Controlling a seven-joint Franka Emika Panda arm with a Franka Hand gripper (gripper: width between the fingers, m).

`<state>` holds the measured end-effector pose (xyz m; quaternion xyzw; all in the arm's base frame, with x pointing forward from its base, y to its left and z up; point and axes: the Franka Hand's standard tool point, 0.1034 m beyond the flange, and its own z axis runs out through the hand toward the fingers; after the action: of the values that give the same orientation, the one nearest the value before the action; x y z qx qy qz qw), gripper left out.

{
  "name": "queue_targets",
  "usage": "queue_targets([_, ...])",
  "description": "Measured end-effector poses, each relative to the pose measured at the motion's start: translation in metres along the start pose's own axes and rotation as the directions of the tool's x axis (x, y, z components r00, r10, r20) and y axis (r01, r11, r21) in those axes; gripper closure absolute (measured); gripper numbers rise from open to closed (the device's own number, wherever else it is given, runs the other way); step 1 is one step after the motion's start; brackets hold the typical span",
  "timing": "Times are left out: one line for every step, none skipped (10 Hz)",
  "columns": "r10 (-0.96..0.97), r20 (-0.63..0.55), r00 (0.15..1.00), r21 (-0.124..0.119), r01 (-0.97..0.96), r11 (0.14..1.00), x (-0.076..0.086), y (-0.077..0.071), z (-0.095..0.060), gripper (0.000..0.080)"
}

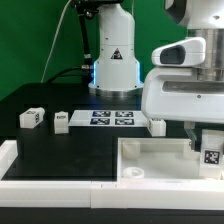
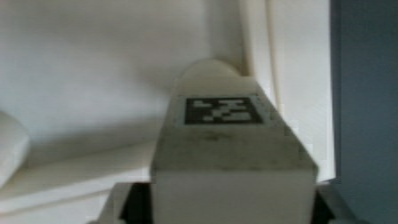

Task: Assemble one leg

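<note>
Fingers of the hand (image 1: 207, 143) are clenched on the leg (image 2: 226, 150), holding it upright over the white panel (image 1: 160, 165) at the exterior view's right. Two loose blocks (image 1: 31, 117) sit far left on the black counter (image 1: 50, 140).

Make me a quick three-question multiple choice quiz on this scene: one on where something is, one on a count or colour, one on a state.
1. Where is the tagged leg the tool grips?
A. over the white panel
B. on the marker board
C. off the table

2. How many loose legs lie on the black table at the marker board's left in the exterior view?
A. none
B. two
C. five

3. The tool is:
A. open
B. shut on the leg
C. out of view

Answers: 1 A, the exterior view shows it above the panel's corner. 2 B, two small tagged posts. 3 B, the wrist view shows the leg between the fingers.
</note>
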<state>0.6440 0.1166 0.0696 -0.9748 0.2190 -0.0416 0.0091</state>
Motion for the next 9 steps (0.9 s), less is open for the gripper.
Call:
queue_targets([0.117, 0.002, 0.993, -0.003, -0.117, 0.993, 0.000, 0.001, 0.000, 0.0510])
queue_targets([0.253, 0.003, 0.967, -0.007, -0.253, 0.967, 0.000, 0.003, 0.001, 0.0510])
queue_targets([0.367, 0.002, 0.930, -0.009, -0.367, 0.930, 0.000, 0.004, 0.001, 0.0509])
queue_targets([0.451, 0.001, 0.893, -0.011, -0.451, 0.893, 0.000, 0.005, 0.001, 0.0509])
queue_targets([0.600, -0.001, 0.800, -0.018, -0.600, 0.800, -0.001, 0.007, 0.001, 0.0509])
queue_targets([0.702, 0.001, 0.712, -0.025, -0.701, 0.712, -0.001, 0.008, 0.001, 0.0509])
queue_targets([0.816, 0.026, 0.577, -0.031, -0.816, 0.578, -0.001, 0.011, 0.001, 0.0509])
queue_targets([0.894, 0.043, 0.447, -0.042, -0.893, 0.448, -0.002, 0.011, 0.001, 0.0509])
queue_targets([0.933, 0.049, 0.356, -0.050, -0.932, 0.359, -0.003, 0.011, 0.001, 0.0509])
